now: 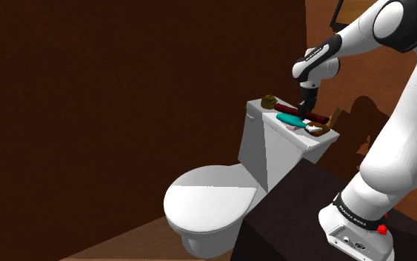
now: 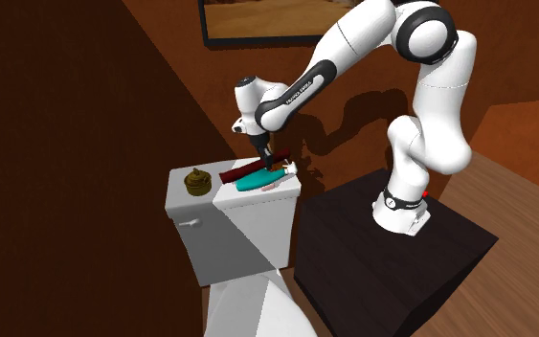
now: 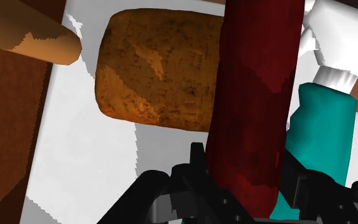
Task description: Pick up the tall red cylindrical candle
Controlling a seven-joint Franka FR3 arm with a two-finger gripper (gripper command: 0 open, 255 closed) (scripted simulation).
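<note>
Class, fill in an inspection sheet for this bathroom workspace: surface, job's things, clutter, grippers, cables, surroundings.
Surface: white toilet tank lid, crowded with small items.
Job's things: dark red candle, lying on its side over the lid, not upright.
Clutter: teal tube right beside the candle; brown spongy block; small brown pot apart at the lid's end.
Grippers: gripper shut on the candle, a finger on either side.
Cables: nothing seen.
Surroundings: dark brown walls; toilet seat lid down; black stand.
</note>
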